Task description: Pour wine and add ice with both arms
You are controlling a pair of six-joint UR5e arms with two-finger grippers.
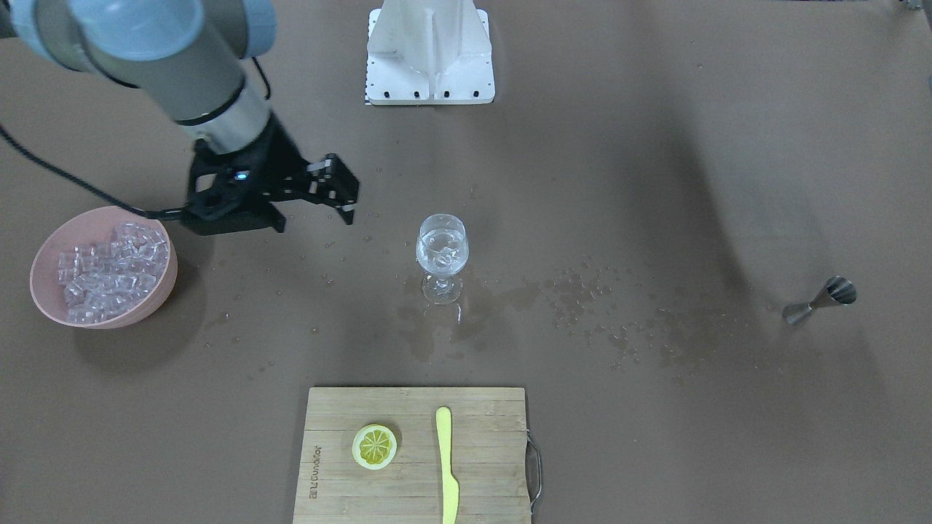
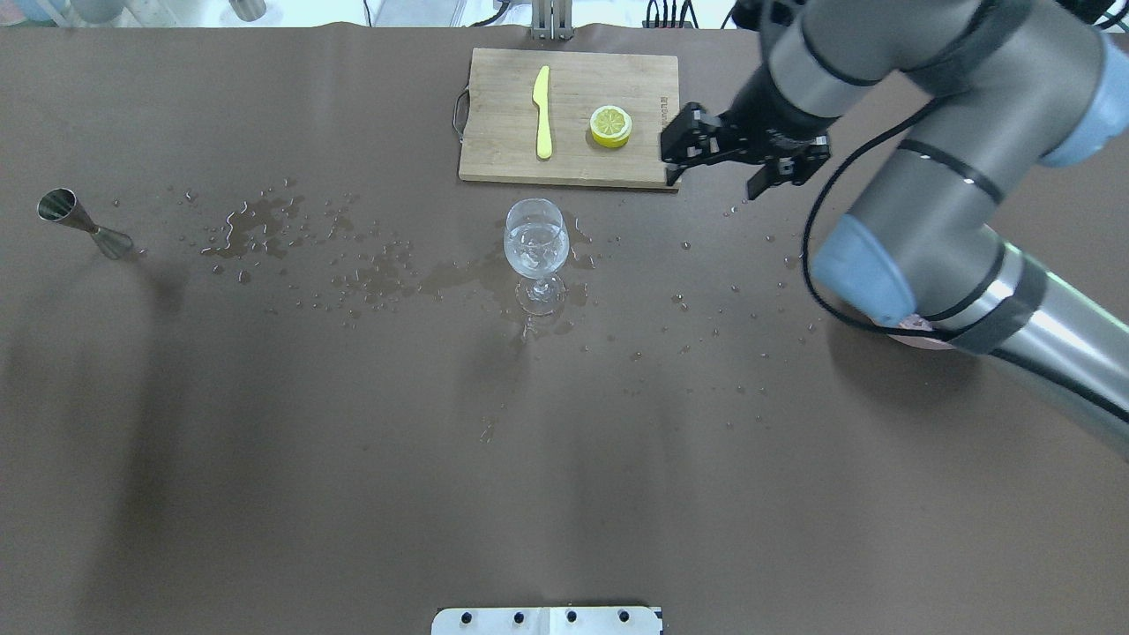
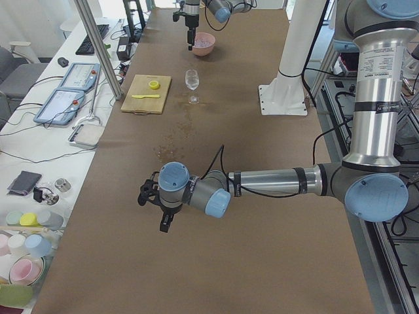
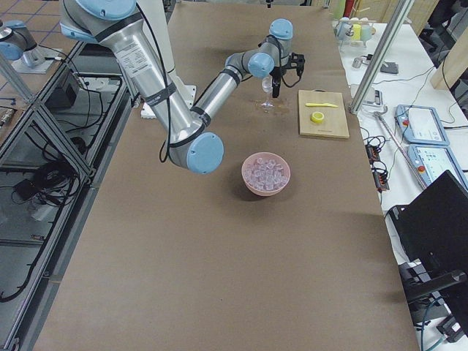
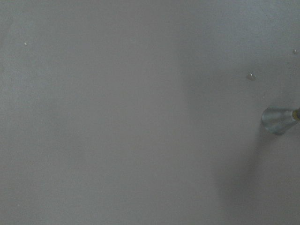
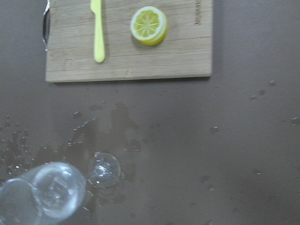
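A clear wine glass point(image 1: 442, 251) stands upright mid-table with a little colourless wine and ice in its bowl; it also shows in the overhead view point(image 2: 535, 242) and the right wrist view point(image 6: 47, 194). A pink bowl point(image 1: 44, 255) holds many small clear ice cubes point(image 1: 109, 269). My right gripper point(image 1: 346, 200) hovers between the bowl and the glass, open and empty, apart from both; overhead it point(image 2: 672, 159) is by the board's corner. My left gripper point(image 3: 157, 206) shows only in the exterior left view, far from the glass; it is open.
A steel jigger point(image 1: 819, 300) lies on its side far from the glass, also in the left wrist view point(image 5: 279, 120). A wooden cutting board point(image 1: 480, 466) holds a lemon half point(image 1: 375, 445) and a yellow knife point(image 1: 446, 466). Water spots surround the glass. A white bracket point(image 1: 429, 54) stands at the robot's base.
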